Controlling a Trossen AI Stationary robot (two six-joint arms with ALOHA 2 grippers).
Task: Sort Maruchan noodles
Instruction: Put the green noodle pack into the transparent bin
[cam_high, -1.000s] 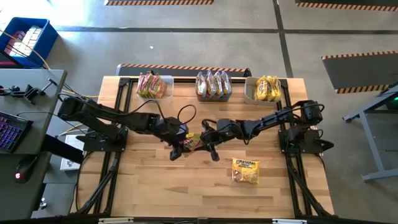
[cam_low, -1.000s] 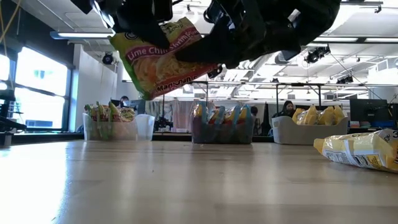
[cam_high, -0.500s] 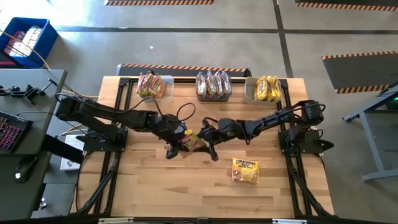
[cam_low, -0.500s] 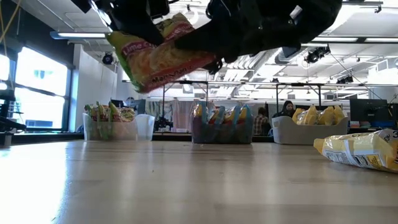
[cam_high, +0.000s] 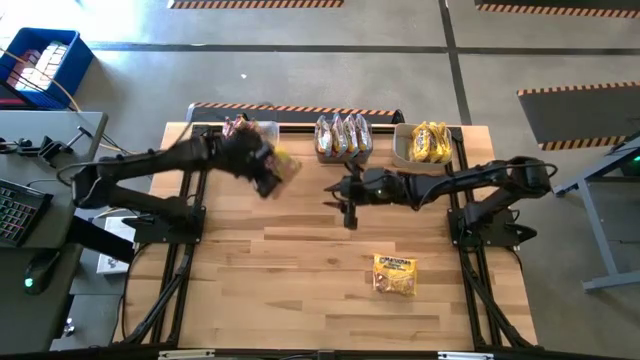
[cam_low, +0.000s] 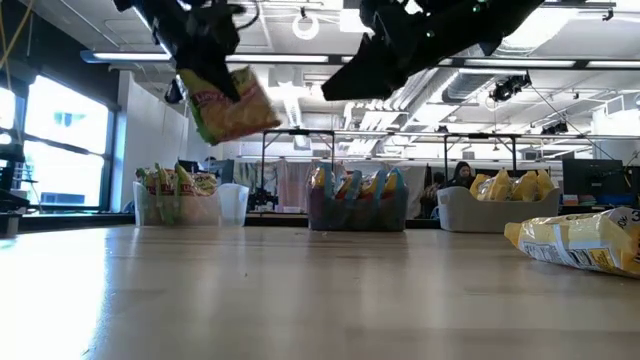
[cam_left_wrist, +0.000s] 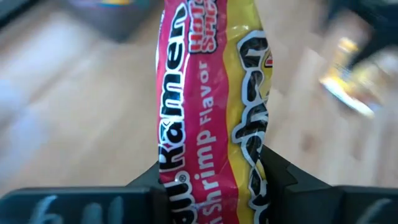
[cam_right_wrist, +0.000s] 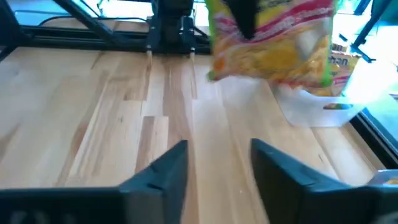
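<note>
A pink-and-yellow shrimp-flavour Maruchan packet (cam_high: 284, 165) is up in the air in my left gripper (cam_high: 266, 172), near the left clear bin (cam_high: 248, 137) at the table's far edge. In the low view the packet (cam_low: 228, 105) hangs below that gripper (cam_low: 203, 45). My right gripper (cam_high: 346, 203) is open and empty above the table's middle, and its wrist view shows the packet (cam_right_wrist: 273, 46) ahead of it. A yellow packet (cam_high: 394, 274) lies flat on the table nearer the front. My left gripper pinches the packet's end (cam_left_wrist: 205, 186) between its two fingers (cam_left_wrist: 281, 182), one on each face. The packet reaches forward past the fingers and bulges between them. It is lifted clear of the table and hangs tilted below the gripper (cam_low: 203, 45).
Three bins stand in a row along the far edge: the left bin, a middle bin (cam_high: 343, 137) and a right bin (cam_high: 430, 143), each holding upright packets. Bare wooden tabletop (cam_high: 270, 280) lies in front of both arms.
Both grippers were at the packet above the table's middle; now only the left one has it. The left gripper has swung it up and toward the far left, near the left bin. The right gripper has drawn back toward the far edge, parted from the packet.
</note>
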